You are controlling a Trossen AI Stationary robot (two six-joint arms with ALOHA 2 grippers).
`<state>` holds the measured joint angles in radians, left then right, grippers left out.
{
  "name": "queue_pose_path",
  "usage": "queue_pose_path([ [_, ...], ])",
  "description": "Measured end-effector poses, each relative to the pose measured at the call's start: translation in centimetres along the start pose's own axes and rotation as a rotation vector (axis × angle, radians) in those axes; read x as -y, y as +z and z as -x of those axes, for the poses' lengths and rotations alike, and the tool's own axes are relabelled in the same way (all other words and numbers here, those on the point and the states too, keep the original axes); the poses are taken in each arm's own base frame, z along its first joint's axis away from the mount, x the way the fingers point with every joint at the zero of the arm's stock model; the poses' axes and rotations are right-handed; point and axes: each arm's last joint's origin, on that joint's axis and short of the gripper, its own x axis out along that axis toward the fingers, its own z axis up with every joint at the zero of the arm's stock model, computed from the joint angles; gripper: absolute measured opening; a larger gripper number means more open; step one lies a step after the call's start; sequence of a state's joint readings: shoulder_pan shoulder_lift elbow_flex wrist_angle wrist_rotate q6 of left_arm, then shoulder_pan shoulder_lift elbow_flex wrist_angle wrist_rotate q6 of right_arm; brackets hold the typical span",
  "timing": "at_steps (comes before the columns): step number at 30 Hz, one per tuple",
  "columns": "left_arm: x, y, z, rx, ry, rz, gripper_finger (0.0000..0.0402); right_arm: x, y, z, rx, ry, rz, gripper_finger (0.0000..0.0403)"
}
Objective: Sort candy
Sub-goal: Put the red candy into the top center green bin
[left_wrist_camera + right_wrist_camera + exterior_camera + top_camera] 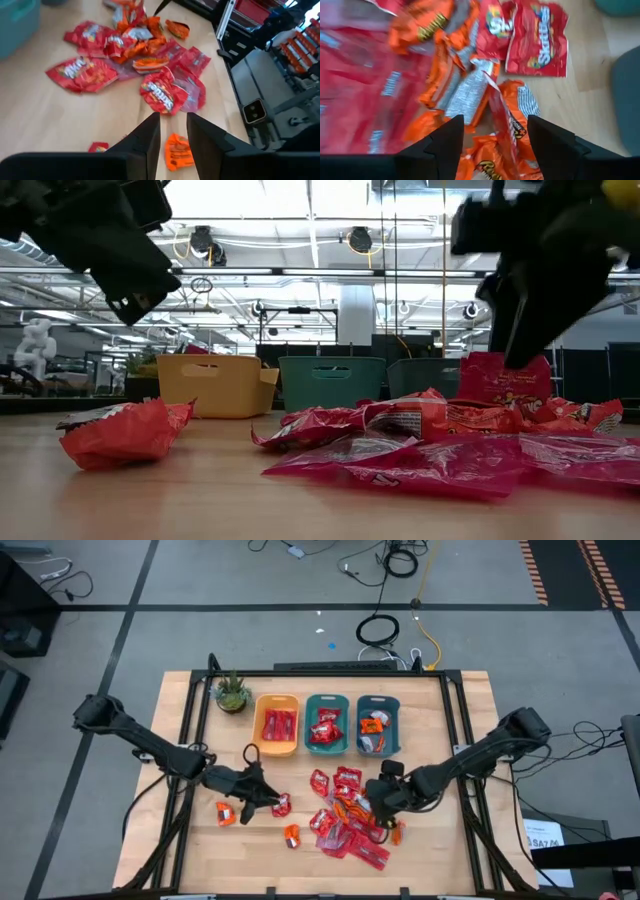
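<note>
Near the lower middle of the high view, the right end effector (384,802) hangs half open over the heap of red and orange wrapped candy (345,820), ready to pinch one. The left end effector (262,798) hovers released, holding nothing.

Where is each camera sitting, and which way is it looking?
High view: above the table, looking straight down; both arms show, left gripper and right gripper by the candy pile.
Low view: at tabletop height, looking across to the yellow bin; both arms hang in from above.
Left wrist view: on the left arm, looking past its dark fingers at candy.
Right wrist view: on the right arm, looking down between its open fingers at orange wrappers.
Shared: both wrist views see the same candy pile.
</note>
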<state>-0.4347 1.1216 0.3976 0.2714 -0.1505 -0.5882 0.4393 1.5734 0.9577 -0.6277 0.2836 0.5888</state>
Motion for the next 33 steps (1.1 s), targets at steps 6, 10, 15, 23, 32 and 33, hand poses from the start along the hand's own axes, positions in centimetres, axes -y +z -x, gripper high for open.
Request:
queue_pose_path([
  [6, -1.0, 1.2, 1.5, 0.043, 0.05, -0.089, 0.0105, 0.2, -0.1, -2.0, -0.079, -0.008, -0.055, 0.0097],
  [10, -2.0, 1.8, 2.8, 0.043, 0.106, -0.125, 0.0105, 0.5, 0.4, -2.0, -0.086, 0.039, -0.123, 0.0013],
  [15, -3.0, 2.1, 4.7, 0.031, 0.168, -0.115, 0.0105, 0.9, 2.8, 0.3, 0.0, 0.09, -0.216, 0.0003],
  [23, -3.7, 2.6, 7.8, 0.092, 0.198, -0.159, 0.0105, 4.0, 10.8, 5.8, 0.294, 0.053, -0.214, 0.0],
  [32, -4.4, 2.2, 10.0, 0.1, 0.236, -0.172, 0.0105, 14.6, 15.4, 5.3, 0.438, 0.047, -0.409, 0.0],
  [33, -4.4, 2.2, 10.1, 0.103, 0.235, -0.172, 0.0105, 15.7, 15.5, 5.0, 0.43, 0.027, -0.424, 0.0],
])
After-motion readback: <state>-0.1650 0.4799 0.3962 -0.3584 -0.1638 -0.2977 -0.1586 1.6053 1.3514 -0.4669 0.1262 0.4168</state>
